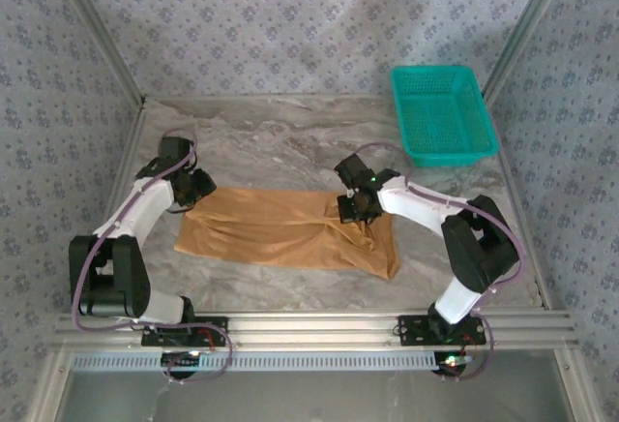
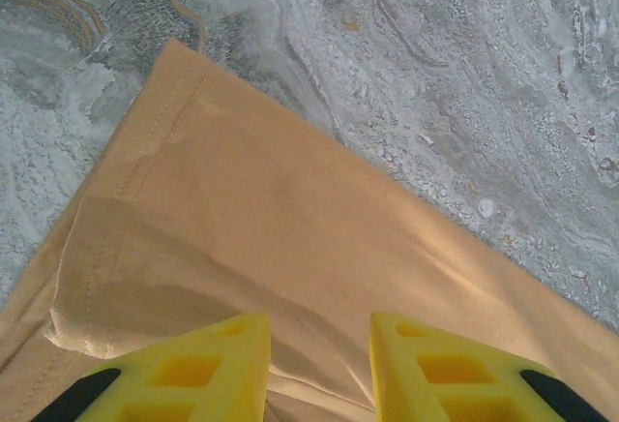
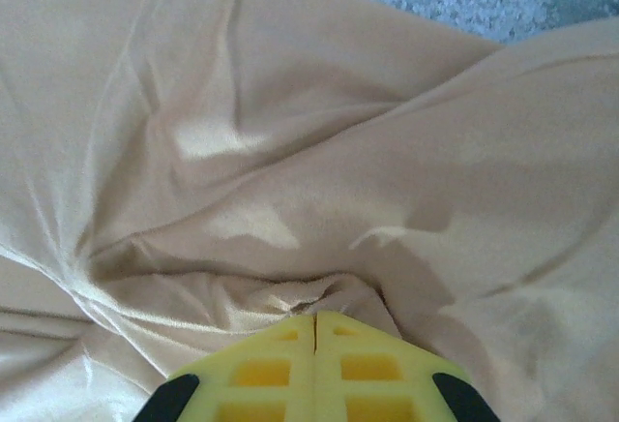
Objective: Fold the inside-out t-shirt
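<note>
In the top external view, the inside-out t-shirt [image 1: 290, 228] is seen spread as a long flat band across the middle of the table [image 1: 290, 141], well apart from the teal basket [image 1: 443, 114] at the upper right. The left gripper [image 1: 191, 190] is set at the band's upper left corner and the right gripper [image 1: 353, 211] over its right portion. This placement is judged to suit taking hold at two spaced points, so the cloth can be carried over evenly.

In the left wrist view, the left gripper [image 2: 319, 364] is shown at the bottom edge with its yellow fingers [image 2: 193, 374] parted, nothing being grasped. The t-shirt [image 2: 290, 219] is laid flat beneath and ahead of them, its stitched hem [image 2: 145, 151] running toward a corner at the upper left, with bare table [image 2: 464, 83] beyond. Cloth is seen in the gap between the jaws.

In the right wrist view, the right gripper [image 3: 316, 345] is seen clenched at the bottom centre, its jaws pressed together. A small pucker of the t-shirt [image 3: 290, 151] is gathered at the tips, and creases are drawn toward it from the left and upper right, so a pinch of cloth is judged to be held.
</note>
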Motion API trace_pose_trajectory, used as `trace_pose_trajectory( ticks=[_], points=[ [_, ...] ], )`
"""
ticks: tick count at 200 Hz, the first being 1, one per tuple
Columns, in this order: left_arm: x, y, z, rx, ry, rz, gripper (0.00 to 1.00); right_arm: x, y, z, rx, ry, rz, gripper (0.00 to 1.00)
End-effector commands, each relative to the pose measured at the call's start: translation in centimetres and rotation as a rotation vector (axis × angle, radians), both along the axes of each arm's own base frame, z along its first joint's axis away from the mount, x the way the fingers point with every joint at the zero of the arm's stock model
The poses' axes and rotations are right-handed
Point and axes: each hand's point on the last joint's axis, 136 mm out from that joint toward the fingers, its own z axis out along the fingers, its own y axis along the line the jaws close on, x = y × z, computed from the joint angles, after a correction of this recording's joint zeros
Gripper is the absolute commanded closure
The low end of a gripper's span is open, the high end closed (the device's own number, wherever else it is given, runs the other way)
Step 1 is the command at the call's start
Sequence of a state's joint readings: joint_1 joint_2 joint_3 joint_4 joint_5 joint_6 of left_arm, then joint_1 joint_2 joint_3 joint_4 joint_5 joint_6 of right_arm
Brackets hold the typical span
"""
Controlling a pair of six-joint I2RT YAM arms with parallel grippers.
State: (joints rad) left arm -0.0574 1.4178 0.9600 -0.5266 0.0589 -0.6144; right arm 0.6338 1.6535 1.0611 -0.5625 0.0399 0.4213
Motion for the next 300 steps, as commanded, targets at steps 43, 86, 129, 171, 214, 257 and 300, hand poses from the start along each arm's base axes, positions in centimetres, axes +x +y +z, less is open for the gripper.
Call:
trace_pose_trajectory(
  ticks=[43,86,129,171,214,257,300],
  points=[
    [-0.2,-0.1,-0.1,-0.007,0.013,-0.003,0.7,-4.0,0.9,5.3,0.025,-0.061,0.018,1.0],
    [-0.1,-0.3,-0.2,-0.015,0.014,-0.005,0.7,-8.3,4.4,3.3,0.123,0.0,0.008,0.94],
    [0.4,-0.5,-0.9,-0.013,0.044,-0.028,0.71,-11.3,6.9,0.8,0.099,0.024,0.018,0.56],
    [1.1,-1.7,-1.4,-0.067,0.066,-0.058,0.72,-8.8,5.1,4.7,0.097,-0.03,-0.051,0.34],
    [1.7,-2.3,-4.0,-0.167,0.09,-0.044,0.72,-0.3,2.9,2.0,0.342,0.042,-0.243,0.42],
    [1.3,0.2,-8.7,-0.267,0.165,0.046,0.72,1.4,-1.9,-2.5,0.246,0.093,-0.325,0.44],
    [0.6,1.0,-10.2,-0.23,0.2,0.055,0.67,1.8,-6.1,-5.1,0.123,0.149,-0.356,0.5]
  ],
)
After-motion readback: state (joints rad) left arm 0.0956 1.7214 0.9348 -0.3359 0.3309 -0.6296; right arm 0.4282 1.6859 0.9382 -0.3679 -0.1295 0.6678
